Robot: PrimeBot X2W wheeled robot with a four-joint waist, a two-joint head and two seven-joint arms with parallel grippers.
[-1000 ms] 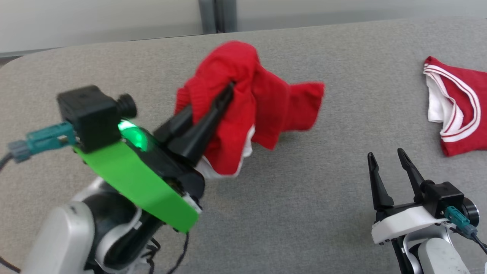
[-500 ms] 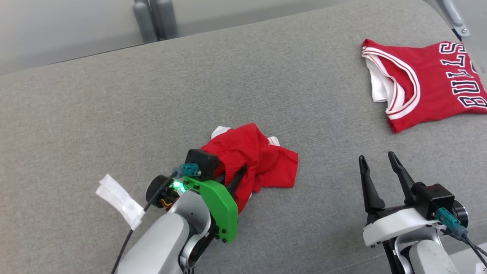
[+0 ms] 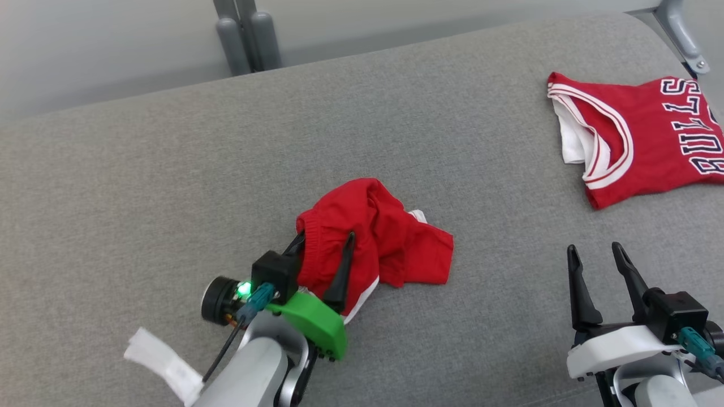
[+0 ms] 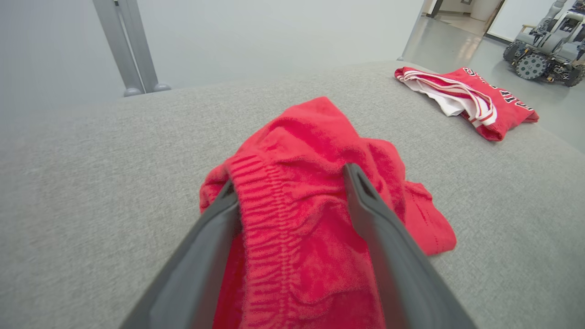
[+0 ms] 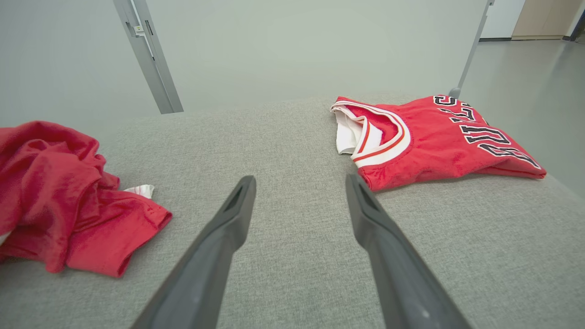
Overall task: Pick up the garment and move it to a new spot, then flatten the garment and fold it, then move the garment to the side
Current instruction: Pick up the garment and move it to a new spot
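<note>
Grey table point(image 3: 169, 186) held the crumpled red garment point(image 3: 390, 237) between your left pincer's point(image 3: 325, 240) wide fingers: move seemingly done, flattening and folding remained; right pincer point(image 3: 594, 249) wide.

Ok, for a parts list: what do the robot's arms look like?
Both are pale grey with long, tapered dark jaws, a black camera and a teal plug. The left arm has a green bracket, a green light and a white-tagged black cable; the right arm has a white bracket.
</note>
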